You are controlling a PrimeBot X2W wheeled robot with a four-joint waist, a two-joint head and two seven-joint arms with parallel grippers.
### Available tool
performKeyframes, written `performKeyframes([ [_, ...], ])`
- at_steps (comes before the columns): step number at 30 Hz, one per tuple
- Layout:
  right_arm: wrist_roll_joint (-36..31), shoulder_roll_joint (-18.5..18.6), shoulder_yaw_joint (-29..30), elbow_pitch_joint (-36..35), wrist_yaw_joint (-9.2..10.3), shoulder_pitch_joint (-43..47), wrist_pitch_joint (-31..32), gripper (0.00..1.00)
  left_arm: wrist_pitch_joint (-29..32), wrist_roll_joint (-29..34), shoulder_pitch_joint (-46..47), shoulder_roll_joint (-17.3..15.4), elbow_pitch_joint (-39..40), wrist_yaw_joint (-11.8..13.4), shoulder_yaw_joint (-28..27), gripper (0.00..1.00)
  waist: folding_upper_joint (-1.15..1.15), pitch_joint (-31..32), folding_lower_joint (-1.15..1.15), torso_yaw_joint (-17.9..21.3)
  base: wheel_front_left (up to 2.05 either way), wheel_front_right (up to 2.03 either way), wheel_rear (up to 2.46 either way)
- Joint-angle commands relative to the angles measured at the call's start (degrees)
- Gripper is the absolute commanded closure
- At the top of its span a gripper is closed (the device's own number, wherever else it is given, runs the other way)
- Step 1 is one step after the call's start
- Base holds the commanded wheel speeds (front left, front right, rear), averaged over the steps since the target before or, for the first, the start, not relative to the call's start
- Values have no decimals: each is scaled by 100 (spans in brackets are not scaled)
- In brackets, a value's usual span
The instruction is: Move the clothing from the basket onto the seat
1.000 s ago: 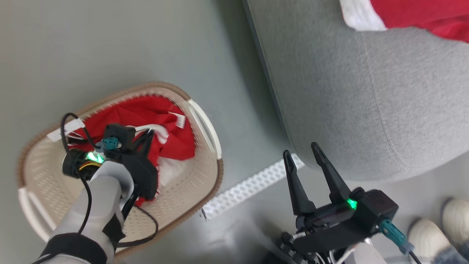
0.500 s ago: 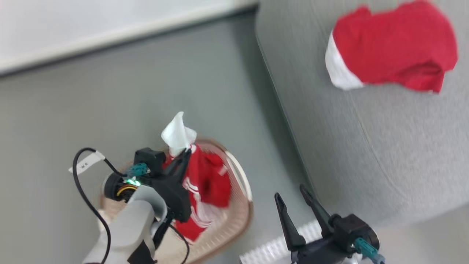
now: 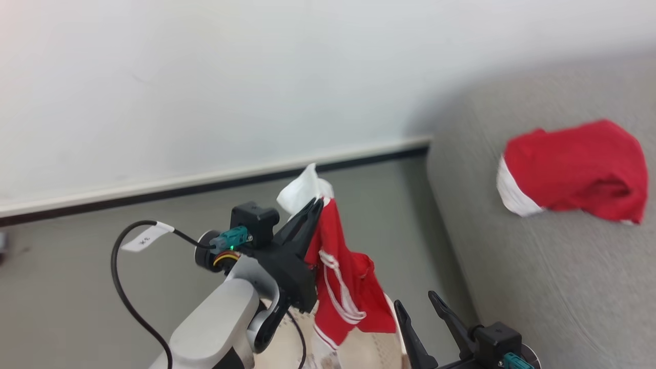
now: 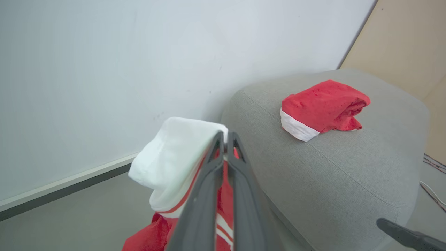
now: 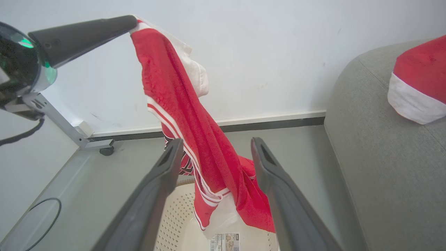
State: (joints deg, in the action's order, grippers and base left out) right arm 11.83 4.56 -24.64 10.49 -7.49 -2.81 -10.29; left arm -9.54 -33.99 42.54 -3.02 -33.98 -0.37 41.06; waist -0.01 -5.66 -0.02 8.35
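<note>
Red garment (image 3: 353,292) hangs from my left gripper (image 3: 318,202), clamped on its white band (image 4: 167,157); thin hold could slip before sofa (image 3: 538,297) at right. Right gripper (image 3: 415,300) spread, empty.

A plain white wall (image 3: 205,77) runs behind, evenly lit, with a soft shadow where it nears the seat (image 3: 538,287), 1 light grey woven sofa with rounded edges. Along the wall's foot lies 1 pale skirting board (image 3: 215,177) over a dark strip. The floor (image 3: 77,277) is smooth grey-green and faintly glossy. In the left wrist view a beige panel (image 4: 407,45) meets the white wall at a slanting edge, and thin cables (image 4: 433,164) lie on the floor nearby.
</note>
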Motion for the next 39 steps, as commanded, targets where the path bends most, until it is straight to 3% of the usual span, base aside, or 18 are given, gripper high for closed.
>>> performKeyframes([
  [1, -4, 28, -23, -49, 0, 89, 37, 0, 48, -41, -3, -42, 213, 59, -17, 100, 1, 813, 2, -814, 0, 0, 0],
  [13, 14, 127, -217, -185, 0, -163, 217, 0, 572, -27, 244, -311, 1375, 294, -56, 100, 1, 937, 2, -988, 0, 0, 0],
  [20, 59, 182, -329, -101, 0, -378, 246, 0, 767, -130, 314, -315, 1743, 280, -6, 100, 1, 956, 2, -1085, 0, 0, 0],
  [39, -213, 54, -64, 884, 0, -1178, 468, 0, 1308, -513, 445, -164, 2683, -104, 376, 100, 1, 961, 2, -1313, 0, 0, 0],
])
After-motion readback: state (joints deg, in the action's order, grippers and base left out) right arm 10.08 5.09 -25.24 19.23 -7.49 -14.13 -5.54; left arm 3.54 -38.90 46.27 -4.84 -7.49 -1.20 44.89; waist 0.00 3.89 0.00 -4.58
